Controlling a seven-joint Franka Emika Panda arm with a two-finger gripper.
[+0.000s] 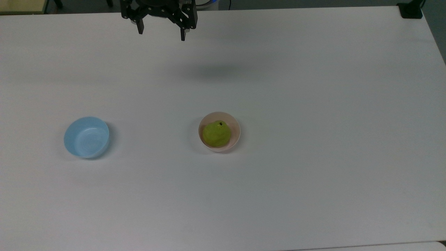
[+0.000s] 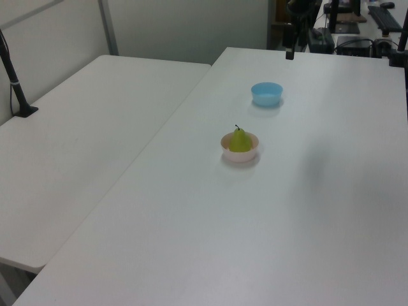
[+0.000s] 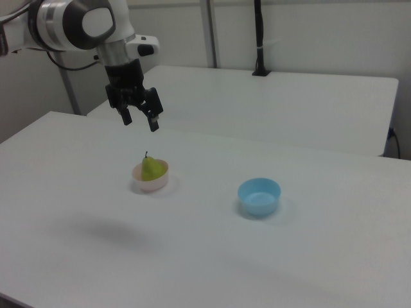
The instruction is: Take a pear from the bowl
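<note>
A smooth, matte white table (image 1: pixel 313 104) carries two small round bowls, both of thin plastic with plain, glossy insides. The pink bowl (image 1: pixel 236 137) sits near the middle of the tabletop, about halfway between the top view's top and bottom edges, and the pear (image 1: pixel 216 134) rests inside it, upright, its rounded yellow-green body filling most of the hollow and its narrower top rising above the rim. A tiny dark stem pokes up from the top of the fruit, plain to see in the left view (image 2: pixel 240 140) and the right view (image 3: pixel 151 168). The blue bowl (image 1: pixel 87 137) stands well apart from the pink one, toward the top view's left edge of the tabletop, and holds nothing. The gripper (image 1: pixel 161 33) hangs in the air above the top view's top edge of the tabletop, far from both bowls and touching nothing; it is black and angular, with two slim, straight fingers (image 1: pixel 140 27) spread wide apart and pointing down. In the right view the gripper (image 3: pixel 139 120) hangs from a rounded white and grey arm (image 3: pixel 77 24), higher than the pear, and a soft blurred shadow lies on the table beneath it. A second white table (image 3: pixel 289 102) stands alongside.
</note>
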